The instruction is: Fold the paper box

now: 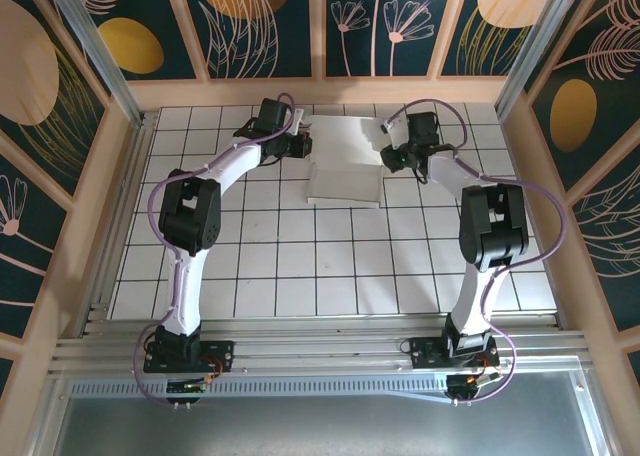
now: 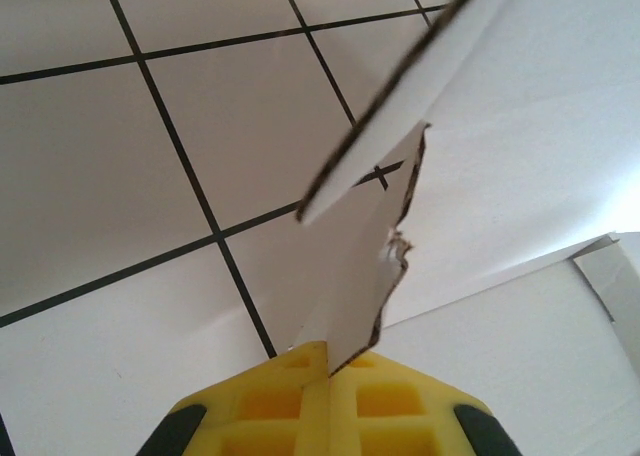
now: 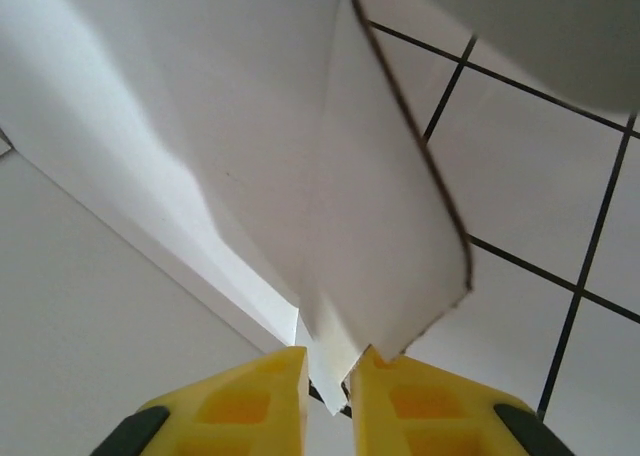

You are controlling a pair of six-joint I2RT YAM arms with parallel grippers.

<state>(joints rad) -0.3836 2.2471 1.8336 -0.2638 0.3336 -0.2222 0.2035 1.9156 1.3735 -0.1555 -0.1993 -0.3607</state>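
At the left jaws: pressed together, pinching the lower tip of a thin white flap of the paper box (image 2: 520, 126) between yellow pads (image 2: 260, 401). Ragged and torn along that flap's right edge, dark along the cut rim. Up off the table (image 2: 120, 176) at this spot, with white tiles and black grid lines showing beneath. Past the flap, more of the same white card, with a raised fold at lower right.

At the right jaws: almost closed, with the bottom corner of another flap between yellow pads (image 3: 250, 401), not yet pinched. Rounded at the flap's free corner, dark-edged, rising up and away into a broad white panel at upper left.

Seen from above: gripped at the left side edge only, with the left arm (image 1: 190, 216) reaching in from one side and the right arm (image 1: 490, 221) from the other. Sitting at the far middle of the table, near panel resting on the tiles.
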